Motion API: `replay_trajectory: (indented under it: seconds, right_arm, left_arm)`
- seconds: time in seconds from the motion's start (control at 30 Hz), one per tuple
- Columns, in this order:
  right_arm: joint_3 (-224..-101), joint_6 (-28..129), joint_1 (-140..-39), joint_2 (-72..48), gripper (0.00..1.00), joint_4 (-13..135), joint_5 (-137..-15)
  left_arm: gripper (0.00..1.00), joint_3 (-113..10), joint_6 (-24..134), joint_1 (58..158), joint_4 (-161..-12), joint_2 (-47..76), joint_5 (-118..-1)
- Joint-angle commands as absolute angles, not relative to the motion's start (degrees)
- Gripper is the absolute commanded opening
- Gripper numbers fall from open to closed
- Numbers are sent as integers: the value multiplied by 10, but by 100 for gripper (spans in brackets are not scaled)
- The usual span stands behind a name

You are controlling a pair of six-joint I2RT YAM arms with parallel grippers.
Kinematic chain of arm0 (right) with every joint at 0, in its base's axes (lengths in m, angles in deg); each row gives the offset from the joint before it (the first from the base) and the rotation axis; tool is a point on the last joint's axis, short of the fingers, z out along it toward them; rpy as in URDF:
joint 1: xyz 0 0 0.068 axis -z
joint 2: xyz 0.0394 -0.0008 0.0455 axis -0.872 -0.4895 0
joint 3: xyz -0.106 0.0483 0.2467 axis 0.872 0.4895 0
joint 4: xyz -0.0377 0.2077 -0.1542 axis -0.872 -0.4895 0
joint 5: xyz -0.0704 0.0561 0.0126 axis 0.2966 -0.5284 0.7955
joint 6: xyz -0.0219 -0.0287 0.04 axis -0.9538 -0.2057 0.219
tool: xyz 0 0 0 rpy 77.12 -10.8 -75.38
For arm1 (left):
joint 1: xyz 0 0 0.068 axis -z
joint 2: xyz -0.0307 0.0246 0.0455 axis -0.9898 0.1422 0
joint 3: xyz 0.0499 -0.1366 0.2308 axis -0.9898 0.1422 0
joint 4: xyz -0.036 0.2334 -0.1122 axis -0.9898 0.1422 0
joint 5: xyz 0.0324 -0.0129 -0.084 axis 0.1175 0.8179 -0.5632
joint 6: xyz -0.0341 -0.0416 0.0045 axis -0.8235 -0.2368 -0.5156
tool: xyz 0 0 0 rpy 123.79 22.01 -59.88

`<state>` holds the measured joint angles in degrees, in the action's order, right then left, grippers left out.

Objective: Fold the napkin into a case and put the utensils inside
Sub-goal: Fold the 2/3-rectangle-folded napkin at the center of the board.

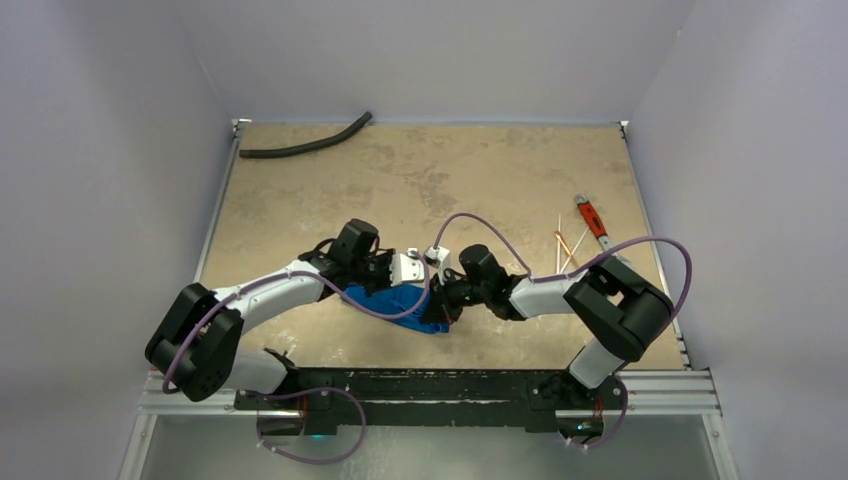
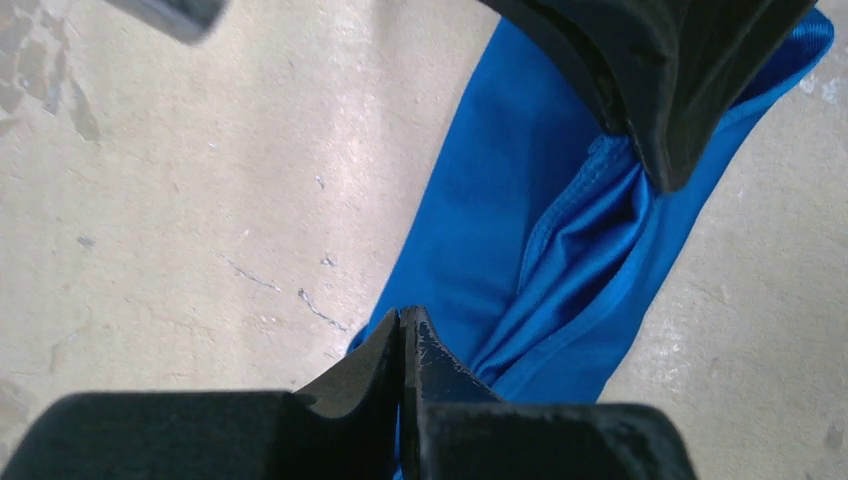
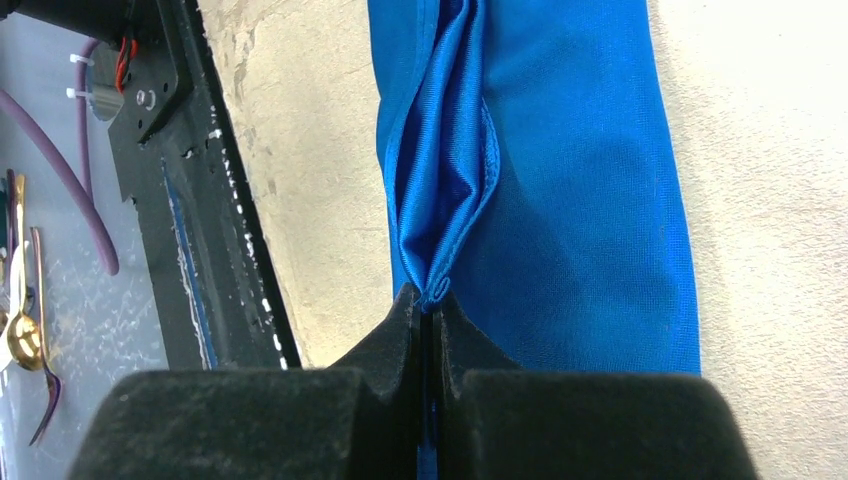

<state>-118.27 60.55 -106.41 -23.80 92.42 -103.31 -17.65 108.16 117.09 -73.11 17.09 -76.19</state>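
Observation:
The napkin (image 1: 400,306) is a bright blue cloth folded into a long narrow strip on the tan table, between the two arms. My left gripper (image 1: 385,288) is shut on one end of it, jaws pressed together with blue cloth between them (image 2: 403,318). My right gripper (image 1: 446,304) is shut on the hem at the other end (image 3: 430,300); its dark fingers (image 2: 660,100) show over the cloth (image 2: 500,230) in the left wrist view. The strip (image 3: 560,200) has an open fold along its middle. The utensils (image 1: 566,250) lie on the table to the right, apart from both grippers.
A red-handled wrench (image 1: 592,220) lies beyond the utensils by the right wall. A black curved hose (image 1: 305,142) lies at the far left corner. The black base rail (image 3: 200,220) runs close beside the napkin. Gold spoon-like shapes (image 3: 20,300) show past the rail.

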Motion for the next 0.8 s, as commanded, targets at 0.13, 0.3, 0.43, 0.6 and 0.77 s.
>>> replay_trajectory:
  seconds: [0.13,0.3,0.43,0.6,0.77]
  right_arm:
    - [-1196,615,-1066,-234,0,919,-1064]
    - [-1208,618,-1064,-234,0,913,-1074]
    - [-1216,622,-1058,-243,0,913,-1083]
    - [-1223,622,-1050,-255,0,912,-1097]
    - [-1224,616,-1043,-261,0,910,-1104]
  left_arm:
    - [0,-184,1087,1174,-779,191,-788]
    - [0,-178,1098,1177,-823,213,-775]
    - [0,-178,1129,1182,-813,227,-796]
    - [0,-181,1163,1185,-780,229,-817]
    - [0,-195,1173,1185,-746,225,-833]
